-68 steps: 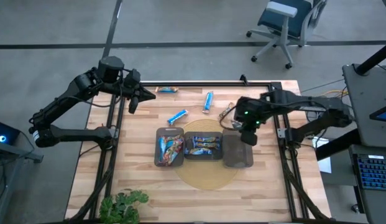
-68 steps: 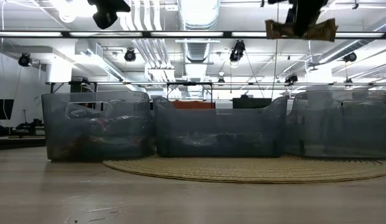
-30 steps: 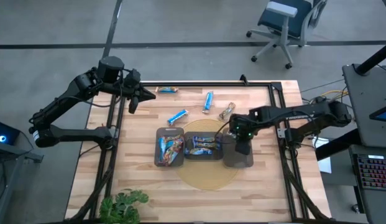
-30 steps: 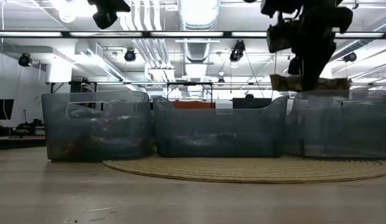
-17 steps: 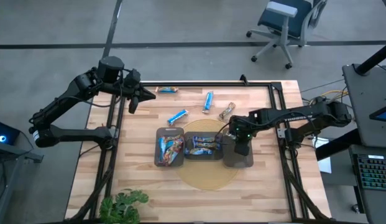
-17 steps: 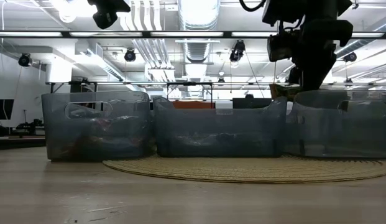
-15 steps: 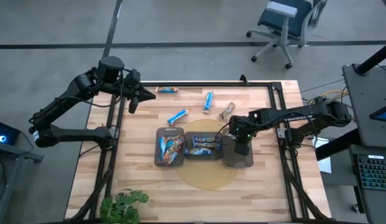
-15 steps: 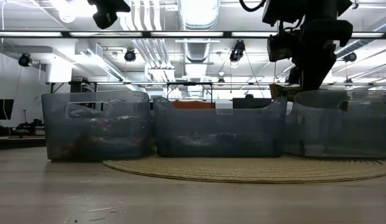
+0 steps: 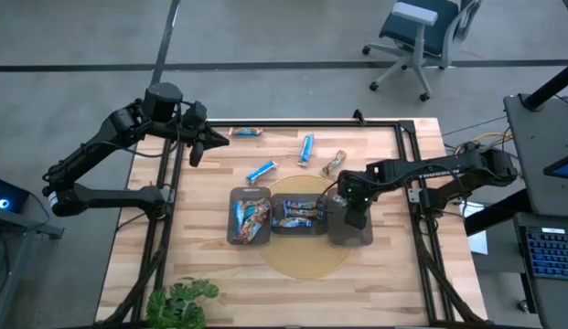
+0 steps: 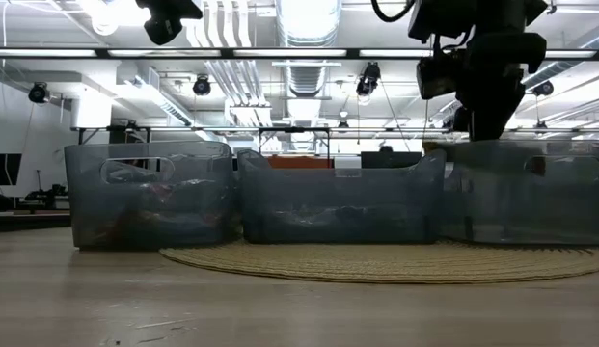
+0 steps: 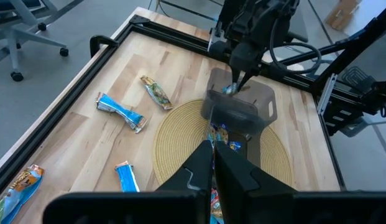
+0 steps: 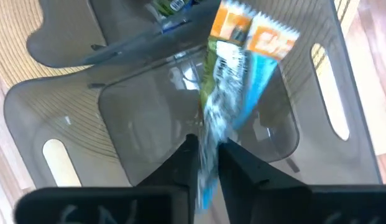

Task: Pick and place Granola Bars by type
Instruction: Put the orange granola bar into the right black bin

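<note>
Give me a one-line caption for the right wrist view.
Right gripper lowers an orange, green and blue granola bar into the empty right-hand tray, fingers opening around its end.

3 trays (image 9: 250, 217) in a row, 4 loose bars (image 9: 262, 170) on the table, 2 arms.

Even overhead light, ceiling-lamp glare in low view, motion-blurred bar (image 12: 233, 99) close-up.
</note>
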`<state>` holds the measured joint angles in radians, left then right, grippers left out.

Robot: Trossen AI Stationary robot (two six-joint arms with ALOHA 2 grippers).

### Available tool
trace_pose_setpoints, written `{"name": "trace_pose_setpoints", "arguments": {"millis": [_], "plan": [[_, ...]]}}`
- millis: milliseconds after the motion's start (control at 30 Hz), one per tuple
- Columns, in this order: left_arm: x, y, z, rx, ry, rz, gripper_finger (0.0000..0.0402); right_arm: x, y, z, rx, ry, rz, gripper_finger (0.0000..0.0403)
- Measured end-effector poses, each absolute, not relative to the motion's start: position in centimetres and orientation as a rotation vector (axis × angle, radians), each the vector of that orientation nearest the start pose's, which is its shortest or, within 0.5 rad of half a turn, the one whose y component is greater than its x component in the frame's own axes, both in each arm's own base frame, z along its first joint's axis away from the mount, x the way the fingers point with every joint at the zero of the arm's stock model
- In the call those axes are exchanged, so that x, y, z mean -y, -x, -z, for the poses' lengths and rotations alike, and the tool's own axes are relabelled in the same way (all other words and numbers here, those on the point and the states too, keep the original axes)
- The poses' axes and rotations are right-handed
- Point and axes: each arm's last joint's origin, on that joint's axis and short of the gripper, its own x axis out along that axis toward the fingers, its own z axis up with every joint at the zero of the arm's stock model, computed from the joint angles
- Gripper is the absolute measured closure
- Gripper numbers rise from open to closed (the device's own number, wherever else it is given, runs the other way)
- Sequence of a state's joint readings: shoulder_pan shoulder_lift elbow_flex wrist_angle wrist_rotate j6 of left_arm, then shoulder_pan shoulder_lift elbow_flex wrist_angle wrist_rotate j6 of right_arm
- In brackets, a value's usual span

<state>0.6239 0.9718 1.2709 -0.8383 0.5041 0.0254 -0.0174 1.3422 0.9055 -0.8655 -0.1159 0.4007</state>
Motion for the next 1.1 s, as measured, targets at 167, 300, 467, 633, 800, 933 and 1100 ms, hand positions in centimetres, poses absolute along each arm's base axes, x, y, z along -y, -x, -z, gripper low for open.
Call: {"name": "trace_pose_setpoints", "arguments": {"millis": [167,300,467,633,800,933,1100], "plan": [[-8.65,-14.41,-40.33,-0.457,0.263,-0.111,0.0402,0.00,-23.07,-21.44,-1.323,-0.461,0.180,0.0316],[-8.65,-14.41,-40.33,-0.457,0.264,-0.111,0.0402,0.01,-23.01,-21.33,-1.327,-0.458,0.182,0.0291],[-8.66,-14.41,-40.33,-0.457,0.263,-0.112,0.0402,0.02,-23.05,-21.34,-1.322,-0.455,0.180,0.0274],[-8.66,-14.41,-40.33,-0.457,0.263,-0.112,0.0402,0.02,-23.09,-21.35,-1.318,-0.454,0.179,0.0277],[-8.66,-14.41,-40.33,-0.457,0.264,-0.112,0.0402,0.02,-23.10,-21.35,-1.318,-0.453,0.178,0.0294],[-8.66,-14.41,-40.32,-0.457,0.264,-0.111,0.0402,0.02,-23.10,-21.35,-1.317,-0.452,0.176,0.0321],[-8.66,-14.41,-40.31,-0.457,0.263,-0.111,0.0402,0.02,-23.13,-21.36,-1.314,-0.448,0.172,0.0371]]}}
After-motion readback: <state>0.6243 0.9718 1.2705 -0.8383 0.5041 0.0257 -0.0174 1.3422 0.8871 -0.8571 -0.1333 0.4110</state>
